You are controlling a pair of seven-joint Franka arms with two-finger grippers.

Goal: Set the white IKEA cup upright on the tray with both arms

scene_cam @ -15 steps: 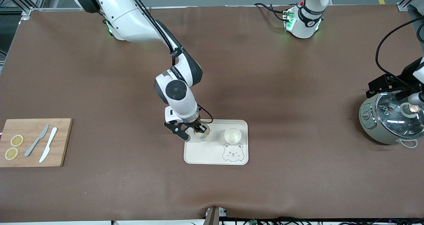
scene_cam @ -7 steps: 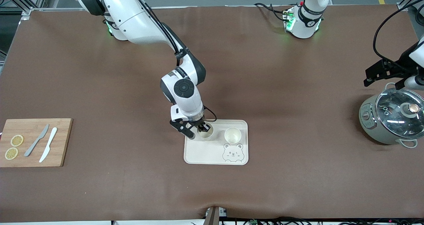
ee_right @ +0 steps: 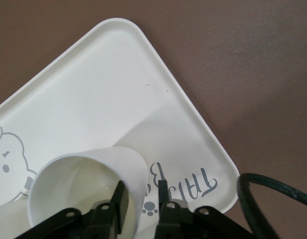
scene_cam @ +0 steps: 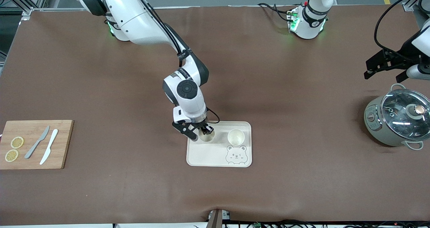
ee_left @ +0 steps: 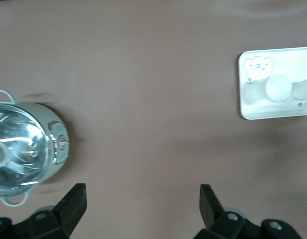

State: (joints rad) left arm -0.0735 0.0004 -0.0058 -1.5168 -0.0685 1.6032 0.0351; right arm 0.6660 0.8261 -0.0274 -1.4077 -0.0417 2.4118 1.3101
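A white cup (scene_cam: 206, 137) stands upright on the cream bear tray (scene_cam: 215, 158), in the half toward the right arm's end. My right gripper (scene_cam: 204, 132) is at its rim. In the right wrist view the gripper (ee_right: 141, 191) straddles the wall of the cup (ee_right: 88, 184), one finger inside and one outside, with a gap beside the outer finger. The tray (ee_right: 103, 79) lies under it. A second white cup (scene_cam: 235, 136) stands upright on the tray beside the first. My left gripper (scene_cam: 383, 76) is open and empty in the air near the pot; it also shows in the left wrist view (ee_left: 142, 195).
A grey-green pot with a glass lid (scene_cam: 398, 119) stands at the left arm's end of the table, also in the left wrist view (ee_left: 24, 149). A wooden cutting board (scene_cam: 33, 155) with two knives and lemon slices lies at the right arm's end.
My left gripper has risen higher and drawn away toward the bases. My right gripper shifted slightly along the tray with the cup, then held still.
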